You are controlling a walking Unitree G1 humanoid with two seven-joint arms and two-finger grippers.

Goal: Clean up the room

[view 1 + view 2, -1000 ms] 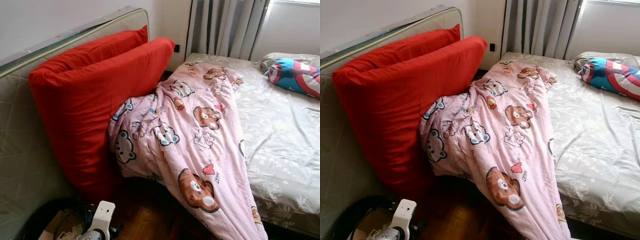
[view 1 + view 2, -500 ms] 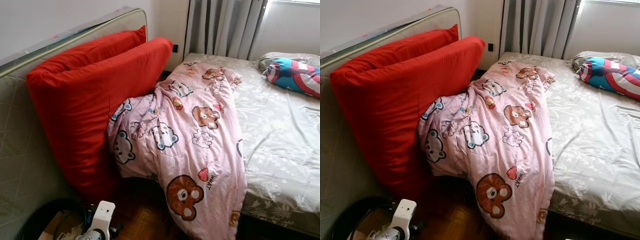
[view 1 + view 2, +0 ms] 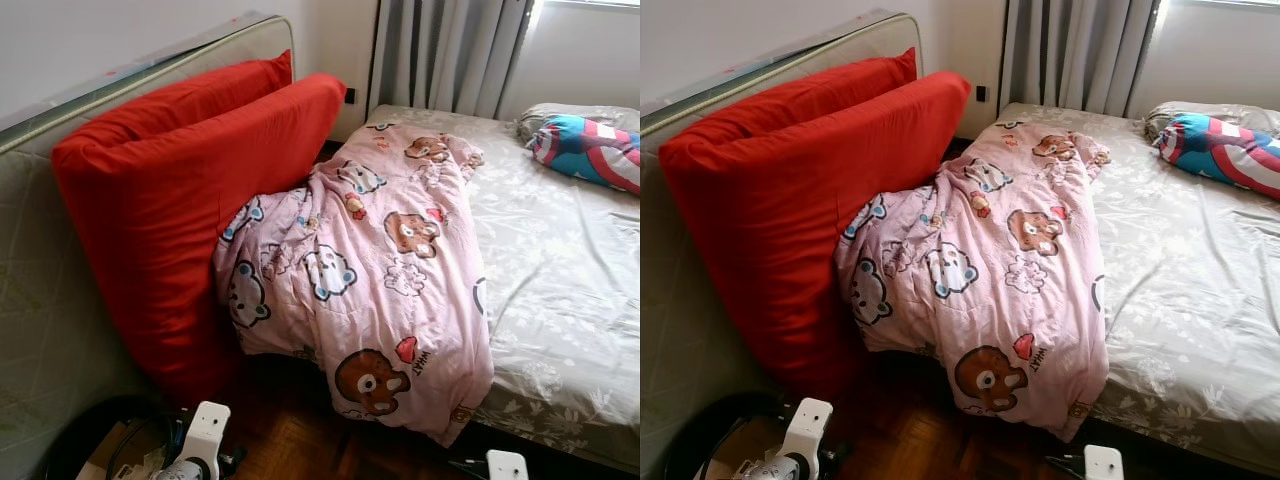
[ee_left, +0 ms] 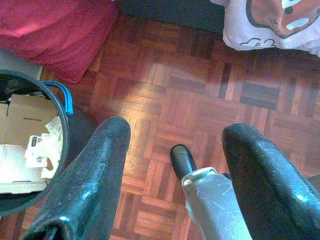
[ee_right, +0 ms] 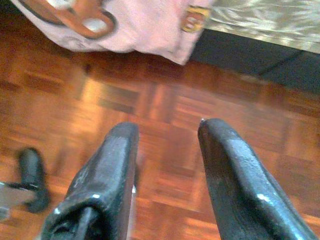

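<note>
A pink blanket (image 3: 380,270) printed with bears lies crumpled across the left side of the bed (image 3: 570,280). Its lower end hangs over the bed's edge, ending a little above the parquet floor (image 4: 200,100). The blanket's left side rests against a big folded red cushion (image 3: 170,190). My left gripper (image 4: 177,127) hangs open over the floor beside a black bin (image 4: 67,145). My right gripper (image 5: 167,125) is open too, low over the floor, with the blanket's hem (image 5: 150,30) just beyond its fingertips. Nothing is held in either one.
The red cushion leans on a bare upright mattress (image 3: 40,300) along the left wall. The bin holds cardboard and paper (image 4: 22,145). A striped red, white and blue pillow (image 3: 590,150) lies at the head of the bed, in front of grey curtains (image 3: 450,55).
The blanket's hanging end has been drawn up, from reaching the frame's bottom to ending just above the floor. My right arm's white wrist has come into view at the bottom.
</note>
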